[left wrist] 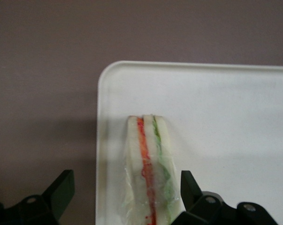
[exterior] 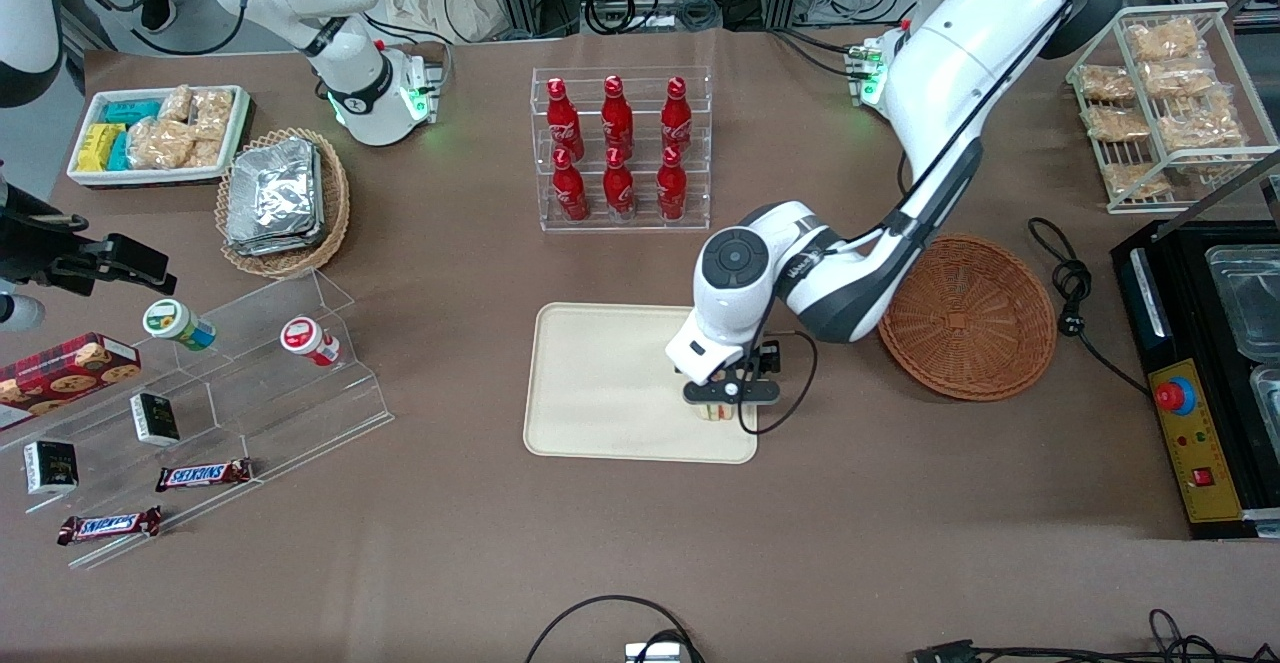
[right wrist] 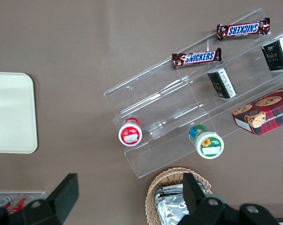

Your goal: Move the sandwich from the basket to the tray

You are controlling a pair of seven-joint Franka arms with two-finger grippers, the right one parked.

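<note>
One sandwich [left wrist: 150,173] stands on its edge on the tray [exterior: 600,383], directly under the gripper [exterior: 730,401] and between its two fingers [left wrist: 190,185], close to the tray's corner at the working arm's end, nearer the front camera. In the wrist view the jaws stand wide: one finger is just beside the green-edged slice of bread, possibly grazing its wrap, while the other hangs well clear of the sandwich, out over the brown table [exterior: 900,503] past the tray's rim. So the gripper holds nothing at this moment, and the sandwich appears to rest on the tray by its own weight. The basket [exterior: 968,315] lies off to the gripper's side, toward the working arm's base, and looks empty. The sandwich seems light and soft, with a thin clear film around it that may be slippery; a hard squeeze would likely crush the bread or push the red and green filling out. If it needed taking up again, the flat bread faces, pinched gently near the middle, look the best hold. Standing on so narrow an edge, it may tip if brushed.
</note>
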